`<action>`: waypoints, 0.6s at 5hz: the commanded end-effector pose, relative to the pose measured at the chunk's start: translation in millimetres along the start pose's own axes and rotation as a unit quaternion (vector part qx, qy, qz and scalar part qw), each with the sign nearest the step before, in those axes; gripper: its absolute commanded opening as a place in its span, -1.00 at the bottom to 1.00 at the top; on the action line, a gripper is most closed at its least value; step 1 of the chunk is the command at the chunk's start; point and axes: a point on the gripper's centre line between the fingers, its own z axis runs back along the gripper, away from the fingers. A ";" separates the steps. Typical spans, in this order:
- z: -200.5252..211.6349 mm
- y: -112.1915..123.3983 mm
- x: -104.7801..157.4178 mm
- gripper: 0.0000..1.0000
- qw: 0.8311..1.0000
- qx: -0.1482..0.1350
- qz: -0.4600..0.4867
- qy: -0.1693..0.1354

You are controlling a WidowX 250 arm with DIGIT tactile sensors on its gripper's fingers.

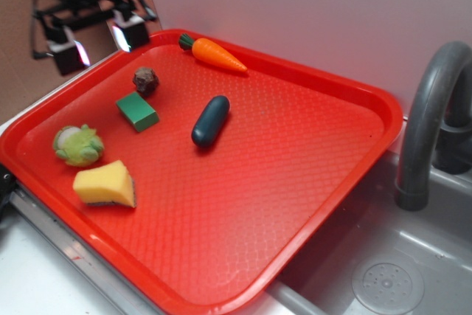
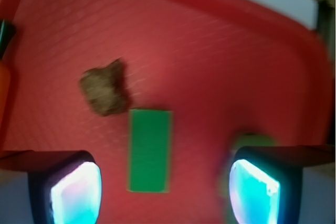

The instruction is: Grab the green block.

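Nothing is grasped yet: the tool [image 2: 160,192] hovers spread wide above the green block [image 2: 150,150], descent and closing remaining.

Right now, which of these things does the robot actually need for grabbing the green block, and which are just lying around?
Needed:
green block
tool, open, above the block

Lying about:
carrot
brown lump
dark capsule
leafy vegetable
yellow sponge
red tray
faucet

wall [image 1: 295,5]: pale, plain | sink [image 1: 413,256]: grey | faucet [image 1: 431,116]: grey
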 end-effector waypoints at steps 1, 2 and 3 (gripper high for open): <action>-34.9 -16.9 -14.4 1.00 0.999 0.005 -0.034 -0.025; -52.5 4.2 -12.3 1.00 0.998 0.032 -0.037 -0.047; -64.0 17.9 -12.0 1.00 0.996 0.052 -0.038 -0.056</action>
